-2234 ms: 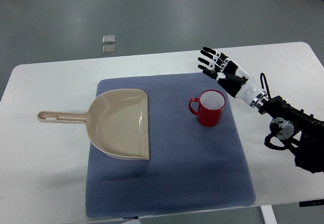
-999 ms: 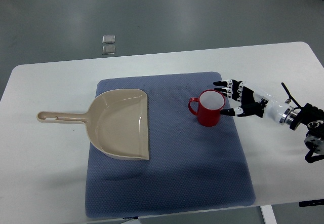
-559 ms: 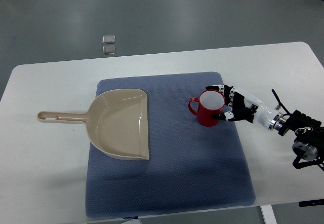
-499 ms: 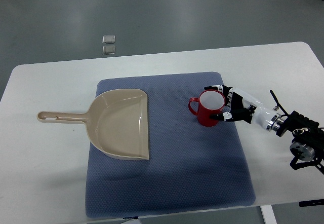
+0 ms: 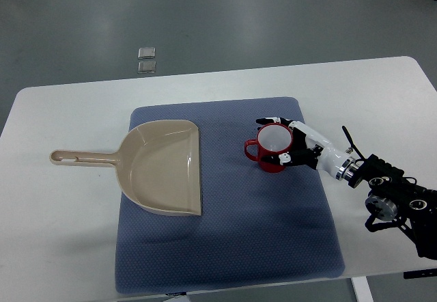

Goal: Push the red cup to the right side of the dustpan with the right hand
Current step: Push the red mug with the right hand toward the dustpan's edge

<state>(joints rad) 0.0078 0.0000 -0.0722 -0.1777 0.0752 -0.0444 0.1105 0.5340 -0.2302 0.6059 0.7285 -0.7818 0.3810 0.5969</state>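
1. You are looking down on a white bench (image 5: 61,199) with rounded corners, standing on a grey floor (image 5: 205,15). A blue-grey mat (image 5: 225,247) covers the bench's middle and reaches to its near edge.
2. On the floor beyond the far edge of the bench you will see two small pale square items (image 5: 147,59), one just behind the other; what they are cannot be told.
3. The red cup (image 5: 270,149) stands upright on the mat, toward the mat's far right part. Its inside is white and its handle points left, toward the dustpan.
4. The beige dustpan (image 5: 164,167) lies on the left part of the mat, its open lip facing right and its long handle reaching out over bare bench toward the left edge. Cup and dustpan are apart, with open mat between them.
5. The right hand (image 5: 297,145) comes in from the right edge, low over the mat. Its fingers (image 5: 272,121) are loosely spread, cupped against the right side of the cup, one reaching round the far side of the rim and another round the near side. You will note it presses rather than clasps the cup.
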